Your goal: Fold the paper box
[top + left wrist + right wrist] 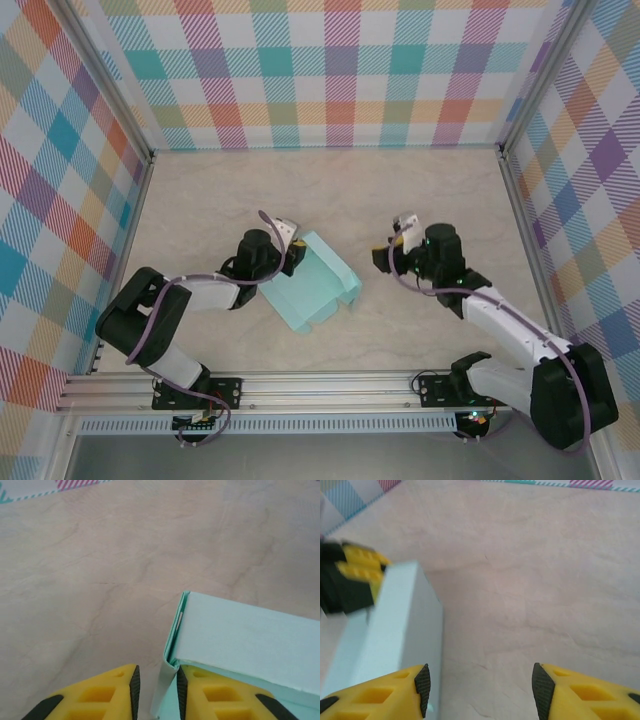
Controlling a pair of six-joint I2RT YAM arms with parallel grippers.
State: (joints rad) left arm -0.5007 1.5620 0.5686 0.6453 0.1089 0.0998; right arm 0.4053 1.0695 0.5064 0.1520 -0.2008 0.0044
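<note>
The paper box (315,285) is a pale aqua card, partly folded, lying on the table between the two arms. My left gripper (292,255) is at its upper-left corner. In the left wrist view, a bent corner flap of the box (245,635) stands between the black pads of the left gripper (156,672). The flap presses on the right pad, and a thin gap shows beside the left one. My right gripper (385,250) hovers to the right of the box, apart from it. The right gripper (480,672) is open over bare table, with the box wall (395,625) beside its left finger.
The tabletop (330,190) is pale marble-patterned, walled on three sides by checked panels (330,70). An aluminium rail (320,385) with both arm bases runs along the near edge. Bare table lies behind and to the right of the box.
</note>
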